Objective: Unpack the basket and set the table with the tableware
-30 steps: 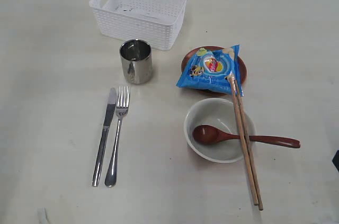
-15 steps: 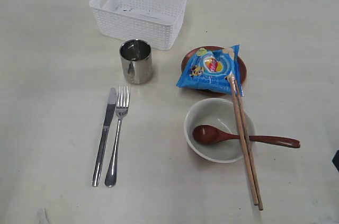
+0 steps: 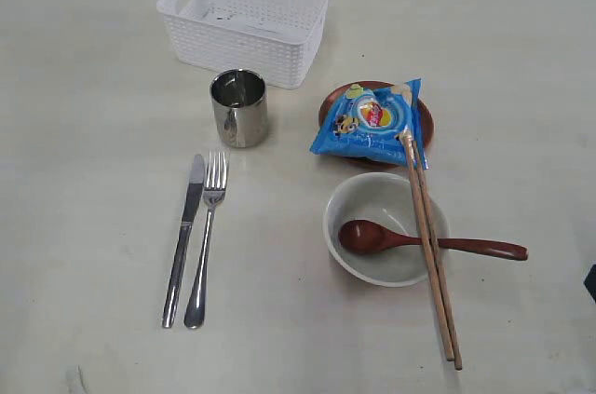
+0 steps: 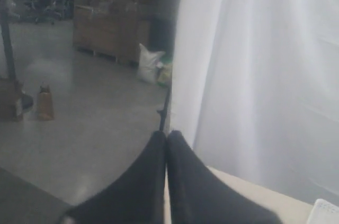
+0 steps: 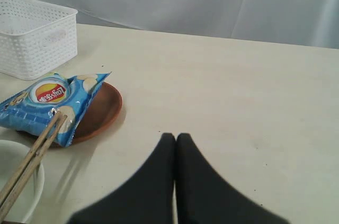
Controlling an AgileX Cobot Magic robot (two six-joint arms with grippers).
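The left pincer (image 4: 167,144) and right pincer (image 5: 176,138) are both sitting squeezed together, holding nothing. Nearest, the chopsticks (image 3: 430,254) are lying across the bowl (image 3: 358,191) with the spoon (image 3: 372,237) inside. The knife (image 3: 186,236) and fork (image 3: 207,245) are lying together off to the left. Further back, the packet (image 3: 372,119) is lying on the plate (image 3: 328,105), and the cup (image 3: 240,110) is standing near the basket (image 3: 244,49), which is looking empty. Keeping the arms well away is looking best. Nothing is looking different from before.

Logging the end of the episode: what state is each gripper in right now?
Left gripper: jaws closed, holding nothing.
Right gripper: jaws closed, holding nothing.
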